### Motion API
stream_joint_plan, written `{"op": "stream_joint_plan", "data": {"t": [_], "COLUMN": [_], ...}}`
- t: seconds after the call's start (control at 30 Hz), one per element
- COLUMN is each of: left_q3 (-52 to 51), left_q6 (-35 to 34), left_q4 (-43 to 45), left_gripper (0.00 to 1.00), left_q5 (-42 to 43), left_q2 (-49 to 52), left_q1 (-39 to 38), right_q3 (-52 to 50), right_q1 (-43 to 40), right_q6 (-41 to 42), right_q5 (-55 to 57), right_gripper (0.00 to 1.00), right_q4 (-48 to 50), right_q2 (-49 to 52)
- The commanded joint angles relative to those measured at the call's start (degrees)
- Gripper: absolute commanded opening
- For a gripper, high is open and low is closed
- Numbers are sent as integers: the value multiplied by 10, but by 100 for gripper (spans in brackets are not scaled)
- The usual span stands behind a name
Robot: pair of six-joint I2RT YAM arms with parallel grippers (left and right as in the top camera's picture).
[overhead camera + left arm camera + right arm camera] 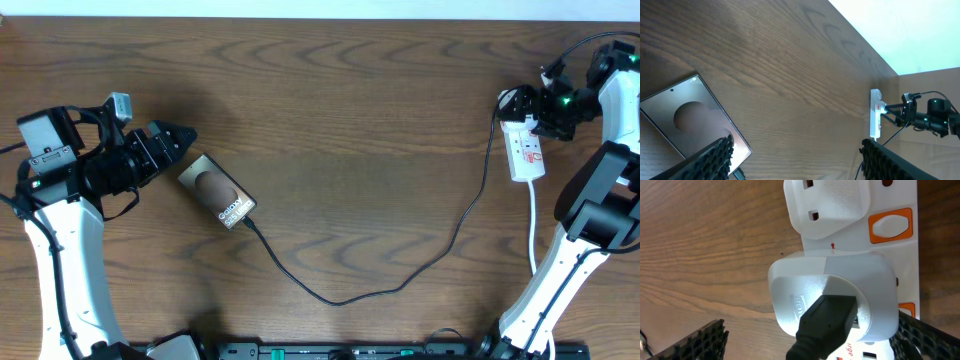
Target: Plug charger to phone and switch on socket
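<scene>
Right gripper, jaws wide, straddles the rounded white plug on the narrow white plastic power strip, likely having just let go of the plug.

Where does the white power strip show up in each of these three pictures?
Overhead: the power strip lies near the right edge, in the upper half.
Left wrist: the power strip is a small white bar right of centre, far off.
Right wrist: the power strip is seen close up and runs from top to bottom, right of centre.
Shared landmark: the brown wooden table it lies on, seen in all three.
</scene>
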Motion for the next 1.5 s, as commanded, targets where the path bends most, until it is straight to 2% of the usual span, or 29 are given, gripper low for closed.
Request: {"op": "stream_joint_plan", "data": {"t": [0.0, 0.33, 0.57, 0.83, 1.23, 1.47], "left_q3": [-1, -1, -1, -1, -1, -1], "left_q6": [14, 14, 14, 14, 14, 14], "left_q4": [-2, -4, -4, -4, -4, -4], "left_gripper": [80, 80, 80, 80, 81, 80], "left_q5": [-4, -4, -4, -4, -4, -7], "left_q2": [-2, -2, -2, -2, -2, -2], "left_q1": [-1, -1, -1, -1, -1, -1], "right_q3": [-16, -65, -50, 43, 282, 298], "right_q1": [13, 23, 16, -12, -35, -29], "right_q6": [9, 13, 24, 50, 119, 176], "right_q5": [-74, -75, -57, 37, 152, 165], "right_gripper": [99, 99, 99, 99, 99, 99], "right_q4": [-2, 33, 20, -69, -266, -265], "right_q2": [14, 14, 14, 14, 14, -49]}}
